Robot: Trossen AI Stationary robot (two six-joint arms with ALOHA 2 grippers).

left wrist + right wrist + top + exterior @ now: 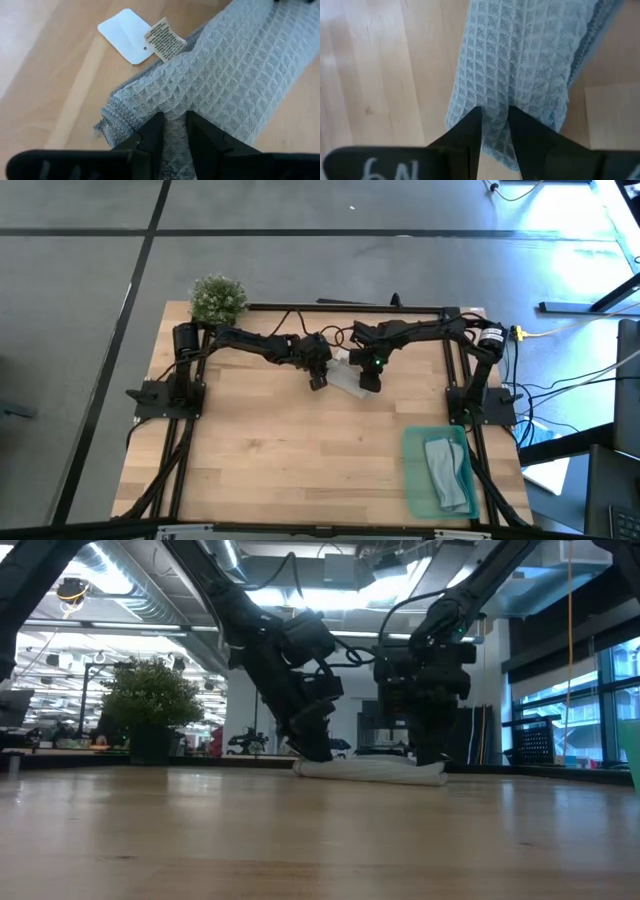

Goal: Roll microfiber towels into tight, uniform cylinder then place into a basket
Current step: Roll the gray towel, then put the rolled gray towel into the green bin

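Towel roll pinched at both ends

Left gripper [174, 131] clenches one end of the rolled towel [347, 376]; right gripper [494, 129] clenches the other. Roll lies mid-table, far side. Second towel [447, 472] lies in the basket [413, 477], near right corner.

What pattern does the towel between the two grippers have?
A waffle weave of small squares, on the rolled towel; the left wrist view shows it best.
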